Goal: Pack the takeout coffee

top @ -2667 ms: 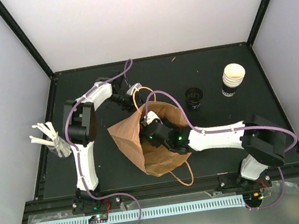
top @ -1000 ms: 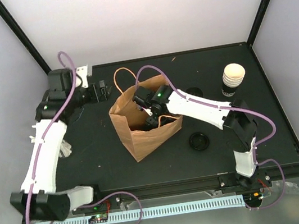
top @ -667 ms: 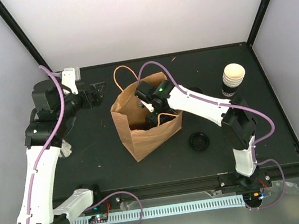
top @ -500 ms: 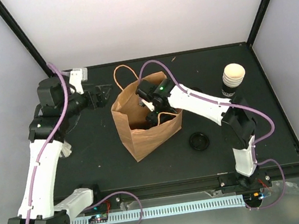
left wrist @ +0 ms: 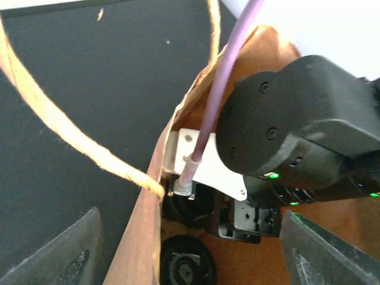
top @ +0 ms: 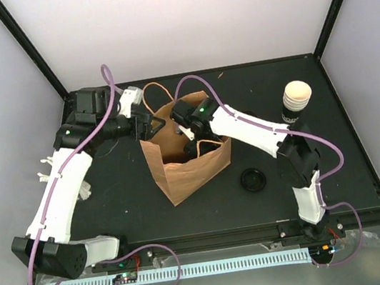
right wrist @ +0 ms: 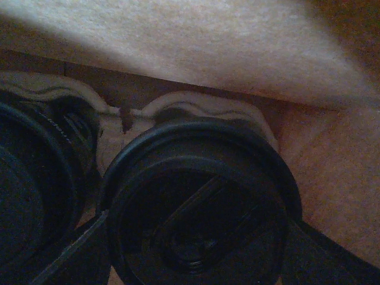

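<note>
1. Left gripper [top: 152,124] has swung in to the rim of the paper bag [top: 181,176]; right gripper [top: 188,141] stays down inside it.
2. Left wrist view: its fingers [left wrist: 65,255] are spread wide, with the bag's wall between them.
3. The right wrist view shows the takeout coffee [right wrist: 202,208]. It is lidded, between that gripper's fingers [right wrist: 71,255], and seated in a pulp carrier [right wrist: 196,104]. Squeezed or loose, can't tell.
4. Overhead: a cup stack [top: 297,100] stands well off to the right gripper's right.

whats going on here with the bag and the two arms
Two robot arms are packing a brown paper bag that stands upright mid-table. The right gripper is down inside it, straddling a lidded black cup that sits in a pulp carrier beside a second lidded cup. I can't tell whether it is gripping. The left gripper is open at the bag's rim, the paper edge between its jaws. A stack of cups stands outside the bag.
</note>
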You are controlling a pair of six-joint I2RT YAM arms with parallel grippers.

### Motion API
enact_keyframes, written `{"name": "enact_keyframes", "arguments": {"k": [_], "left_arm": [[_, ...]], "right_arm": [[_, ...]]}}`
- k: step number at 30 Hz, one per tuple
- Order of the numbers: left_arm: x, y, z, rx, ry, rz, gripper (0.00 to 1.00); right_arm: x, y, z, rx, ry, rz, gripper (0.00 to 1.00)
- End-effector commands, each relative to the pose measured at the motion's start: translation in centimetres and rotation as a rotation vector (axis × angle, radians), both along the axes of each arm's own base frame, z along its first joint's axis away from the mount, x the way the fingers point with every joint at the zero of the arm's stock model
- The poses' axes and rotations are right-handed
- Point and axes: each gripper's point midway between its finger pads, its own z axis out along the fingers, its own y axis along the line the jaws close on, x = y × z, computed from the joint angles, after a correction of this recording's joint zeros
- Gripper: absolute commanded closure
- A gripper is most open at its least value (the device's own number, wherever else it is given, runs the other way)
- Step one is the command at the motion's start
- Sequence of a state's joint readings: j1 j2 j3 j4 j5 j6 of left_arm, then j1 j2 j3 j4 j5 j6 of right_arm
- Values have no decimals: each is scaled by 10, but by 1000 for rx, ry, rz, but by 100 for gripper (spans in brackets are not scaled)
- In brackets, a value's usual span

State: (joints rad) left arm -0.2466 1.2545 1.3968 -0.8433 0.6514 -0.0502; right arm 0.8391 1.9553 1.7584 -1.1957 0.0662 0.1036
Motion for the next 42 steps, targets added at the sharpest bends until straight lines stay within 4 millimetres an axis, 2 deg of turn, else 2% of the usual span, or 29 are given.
{"name": "enact_keyframes", "arguments": {"k": [1,4,8,12,15,17,23,26,34,42], "left_arm": [[1,12,-4,129,-4,47,19],[5,17,-5,166,-19,74,30],[11,15,-16,206,3,65,52],[10,11,-18,224,-6,41,72],[12,14,-17,243,-19,59,83],[14,15,-17,251,-23,66,84],[15,13,-16,252,-24,64,94],[16,13,-17,250,-21,69,98],[19,13,-16,252,-22,80,98],[20,14,-15,255,-21,88,99]], "right_arm": [[3,-6,-22,-62,42,-30,40],[7,-4,-4,-40,10,-38,36],[16,-1,21,-19,-40,-47,30],[23,3,47,8,-84,-50,14],[29,6,68,32,-125,-53,8],[31,7,80,54,-152,-58,1],[31,9,112,125,-203,-73,0],[30,9,138,182,-255,-79,0],[26,0,210,354,-411,-104,0],[19,-16,258,474,-548,-129,0]]}}
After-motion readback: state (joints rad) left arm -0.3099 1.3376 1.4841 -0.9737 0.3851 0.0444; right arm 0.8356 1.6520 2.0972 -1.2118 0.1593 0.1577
